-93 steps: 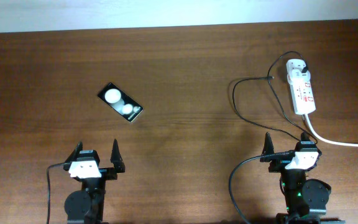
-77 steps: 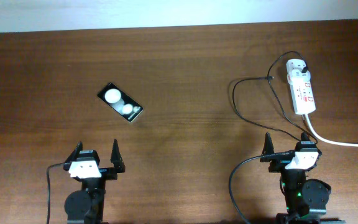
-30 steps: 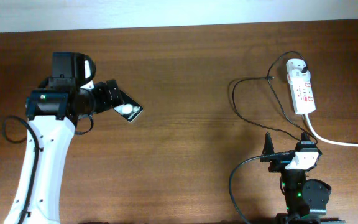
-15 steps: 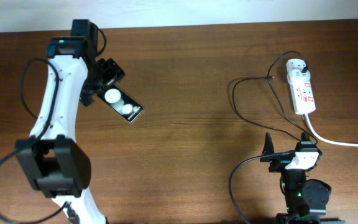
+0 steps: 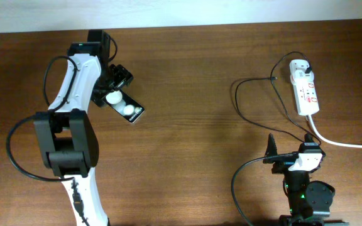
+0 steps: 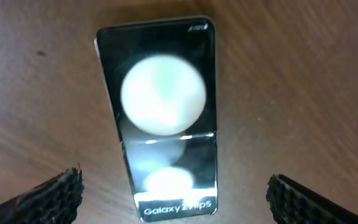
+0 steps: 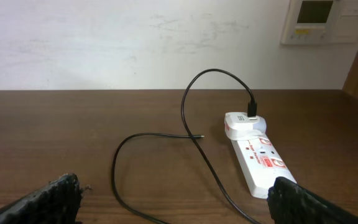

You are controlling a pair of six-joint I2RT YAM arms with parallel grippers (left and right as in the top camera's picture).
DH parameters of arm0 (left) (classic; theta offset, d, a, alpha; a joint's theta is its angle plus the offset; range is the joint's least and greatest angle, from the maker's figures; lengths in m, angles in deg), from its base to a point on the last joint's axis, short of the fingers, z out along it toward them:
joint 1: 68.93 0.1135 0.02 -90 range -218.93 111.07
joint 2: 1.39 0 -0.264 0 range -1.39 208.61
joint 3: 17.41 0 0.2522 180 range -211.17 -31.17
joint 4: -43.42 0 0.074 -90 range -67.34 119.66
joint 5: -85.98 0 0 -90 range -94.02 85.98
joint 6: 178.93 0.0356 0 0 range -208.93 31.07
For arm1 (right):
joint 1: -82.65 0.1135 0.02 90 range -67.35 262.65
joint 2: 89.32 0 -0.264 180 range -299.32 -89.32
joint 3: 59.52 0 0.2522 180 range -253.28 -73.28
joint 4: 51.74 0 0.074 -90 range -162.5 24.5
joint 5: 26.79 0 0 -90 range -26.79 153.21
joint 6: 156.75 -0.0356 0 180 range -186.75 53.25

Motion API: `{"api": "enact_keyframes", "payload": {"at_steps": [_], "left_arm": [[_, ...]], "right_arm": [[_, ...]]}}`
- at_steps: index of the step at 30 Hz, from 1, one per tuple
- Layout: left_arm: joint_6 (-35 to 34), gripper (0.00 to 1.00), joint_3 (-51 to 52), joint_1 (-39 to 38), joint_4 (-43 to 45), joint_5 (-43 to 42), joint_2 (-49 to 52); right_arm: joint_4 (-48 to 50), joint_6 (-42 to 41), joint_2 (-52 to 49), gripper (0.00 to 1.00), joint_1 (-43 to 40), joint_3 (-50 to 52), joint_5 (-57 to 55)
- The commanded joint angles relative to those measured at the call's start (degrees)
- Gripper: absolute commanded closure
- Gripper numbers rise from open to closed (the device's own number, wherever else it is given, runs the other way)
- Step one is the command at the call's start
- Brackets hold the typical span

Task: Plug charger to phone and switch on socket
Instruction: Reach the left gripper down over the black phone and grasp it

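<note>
Diagonally laid phone [image 5: 129, 110], lettered end pointing near-right; left hand [image 5: 110, 88] spread above.

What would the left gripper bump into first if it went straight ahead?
Probably the Galaxy Z Flip5 phone, flat on the table ahead of the left gripper, whose fingers are open; depth is unclear.

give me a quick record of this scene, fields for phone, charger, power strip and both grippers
phone: flat on the table, left side, glossy face up, no cable in it
charger: black cable looped on the right side, one end plugged into the power strip, tip lying free, far from the phone
power strip: far right; switch position unreadable
left gripper: open, over the phone, not gripping it
right gripper: open, near the front edge, holding nothing
</note>
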Motion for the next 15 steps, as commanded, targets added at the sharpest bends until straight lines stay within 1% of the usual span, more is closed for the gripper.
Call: {"api": "enact_keyframes", "payload": {"at_steps": [1, 5, 15], "left_arm": [[-0.7, 0.01, -0.76, -0.07, 0.46, -0.02, 3.72], [-0.7, 0.01, -0.74, -0.07, 0.5, -0.02, 7.72], [-0.7, 0.01, -0.55, -0.07, 1.22, -0.07, 10.67]], "right_arm": [[-0.13, 0.0, 0.37, 0.01, 0.15, 0.37, -0.09], [-0.13, 0.0, 0.37, 0.01, 0.15, 0.37, -0.09], [-0.13, 0.0, 0.37, 0.01, 0.15, 0.37, -0.09]]}}
